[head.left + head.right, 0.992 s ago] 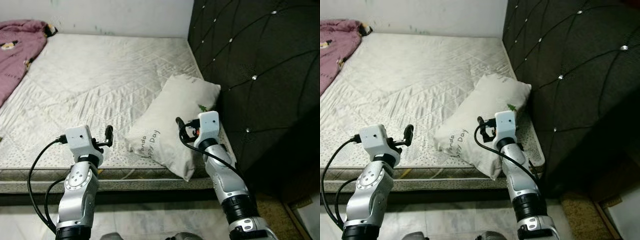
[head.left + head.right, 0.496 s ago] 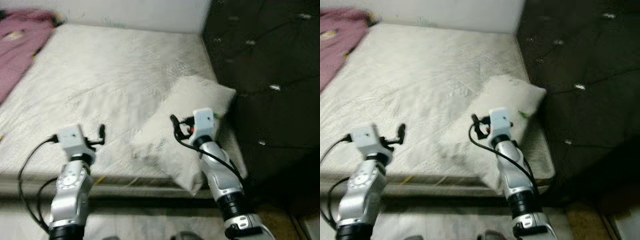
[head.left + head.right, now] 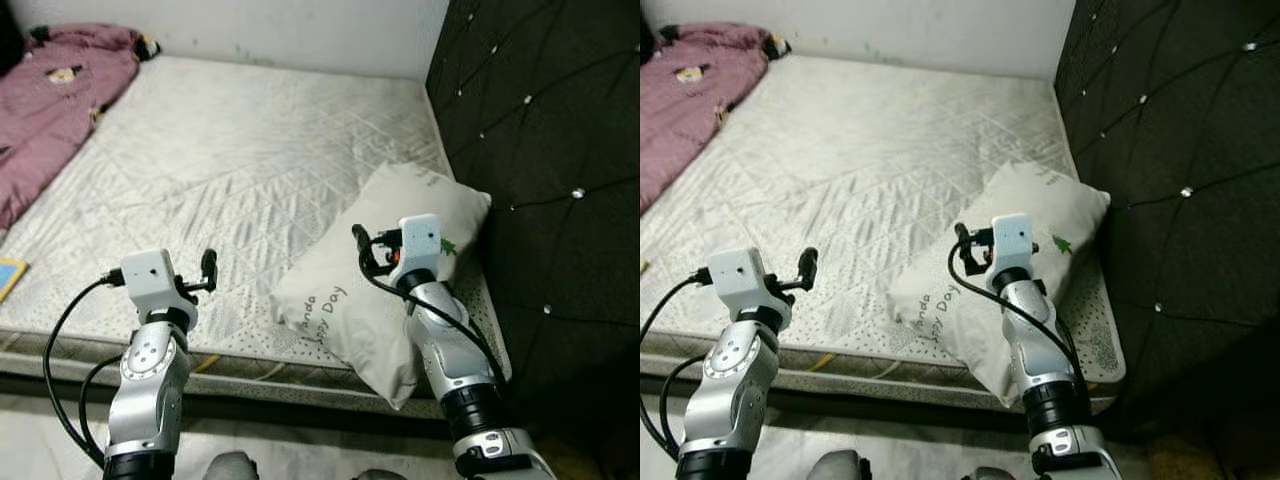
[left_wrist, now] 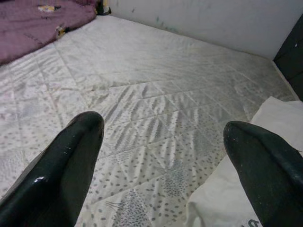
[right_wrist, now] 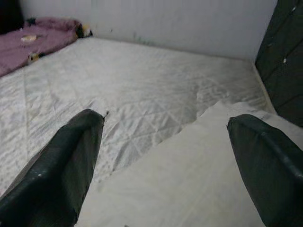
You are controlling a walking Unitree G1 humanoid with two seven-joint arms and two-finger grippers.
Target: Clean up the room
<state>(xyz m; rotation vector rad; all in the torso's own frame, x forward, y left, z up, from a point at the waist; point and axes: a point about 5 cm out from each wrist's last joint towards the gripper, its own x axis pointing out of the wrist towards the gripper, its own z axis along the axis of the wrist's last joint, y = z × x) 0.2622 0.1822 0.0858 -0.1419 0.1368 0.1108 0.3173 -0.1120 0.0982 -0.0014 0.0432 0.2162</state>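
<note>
A white pillow (image 3: 340, 305) with small printed lettering lies askew on the near right corner of the bare quilted mattress (image 3: 250, 160), against the dark headboard. A pink blanket (image 3: 50, 100) is spread over the far left part of the bed. My left gripper (image 3: 208, 268) is held open above the mattress's front edge, left of the pillow (image 4: 279, 113). Over the pillow's middle (image 5: 199, 161), my right gripper (image 3: 362, 250) hovers open. Neither holds anything.
A dark tufted headboard (image 3: 560, 150) rises along the right side. A white wall (image 3: 300, 30) closes the far end of the bed. A small blue and yellow flat thing (image 3: 8, 276) lies at the mattress's left edge. Pale floor (image 3: 40, 430) runs below the bed's front.
The whole picture has shifted, so the camera has moved; more of the pink blanket and the bed's left side shows. Both arms keep the same raised pose, fingers still open.
</note>
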